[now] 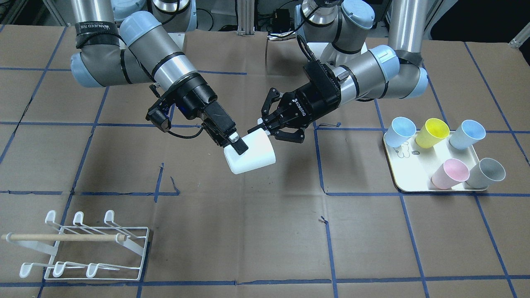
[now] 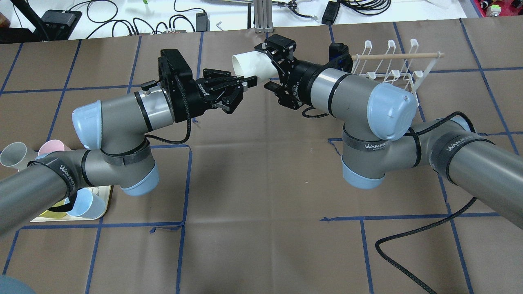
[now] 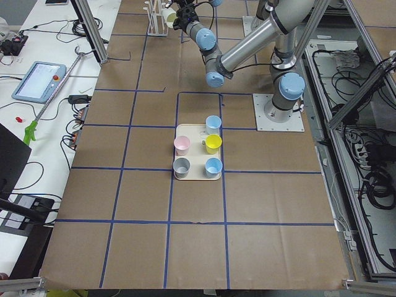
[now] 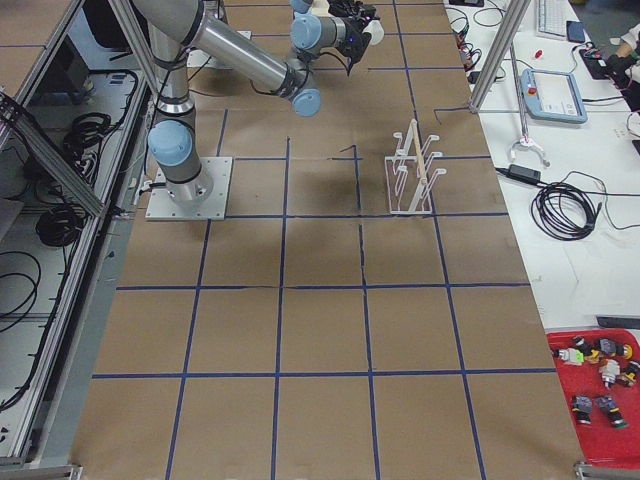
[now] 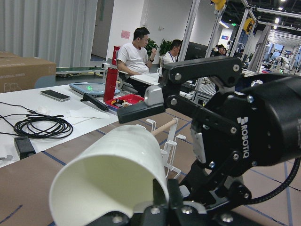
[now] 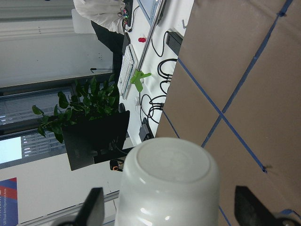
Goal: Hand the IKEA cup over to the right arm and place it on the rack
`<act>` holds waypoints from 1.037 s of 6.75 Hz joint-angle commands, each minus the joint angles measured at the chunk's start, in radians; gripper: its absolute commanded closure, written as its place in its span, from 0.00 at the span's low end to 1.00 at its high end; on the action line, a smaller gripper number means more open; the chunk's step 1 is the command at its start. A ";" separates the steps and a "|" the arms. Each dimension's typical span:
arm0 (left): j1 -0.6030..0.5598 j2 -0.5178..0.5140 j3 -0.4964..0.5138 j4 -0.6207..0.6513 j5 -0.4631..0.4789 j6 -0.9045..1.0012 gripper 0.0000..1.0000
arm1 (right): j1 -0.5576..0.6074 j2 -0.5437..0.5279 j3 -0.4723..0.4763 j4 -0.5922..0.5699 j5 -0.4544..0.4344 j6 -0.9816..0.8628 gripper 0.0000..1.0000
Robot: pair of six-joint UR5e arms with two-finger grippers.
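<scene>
The white IKEA cup (image 1: 252,156) hangs on its side above the table's middle. My left gripper (image 1: 265,126) is shut on its rim, one finger inside the mouth. The right arm (image 2: 347,94) comes from the other side, and its gripper (image 2: 266,67) stands open astride the cup's closed end. In the right wrist view the cup base (image 6: 167,174) sits between the fingers (image 6: 93,207) with a small gap on each side. The white wire rack (image 1: 83,248) with its wooden dowel stands near the table's edge on the right arm's side.
A cream tray (image 1: 434,184) on the left arm's side holds several pastel cups. Blue tape lines cross the brown table cover. People sit at desks beyond the table in the left wrist view. A black cable (image 2: 408,241) lies by the right arm.
</scene>
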 commanded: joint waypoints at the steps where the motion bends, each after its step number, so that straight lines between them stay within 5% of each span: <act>1: 0.001 0.000 0.000 0.000 0.000 0.000 1.00 | 0.003 0.000 -0.002 -0.001 0.000 0.006 0.14; 3: 0.001 0.002 0.000 -0.001 0.000 -0.001 0.99 | 0.003 0.002 -0.002 -0.001 0.002 0.006 0.42; 5: 0.001 0.002 0.000 -0.002 0.002 -0.001 0.99 | 0.003 0.000 -0.002 -0.001 0.004 0.006 0.53; 6: 0.001 0.003 0.003 -0.002 0.003 -0.001 0.90 | 0.003 0.000 -0.002 -0.001 0.004 0.006 0.54; 7: 0.001 0.008 0.009 -0.002 0.009 -0.001 0.71 | 0.003 0.000 -0.002 -0.001 0.005 0.006 0.55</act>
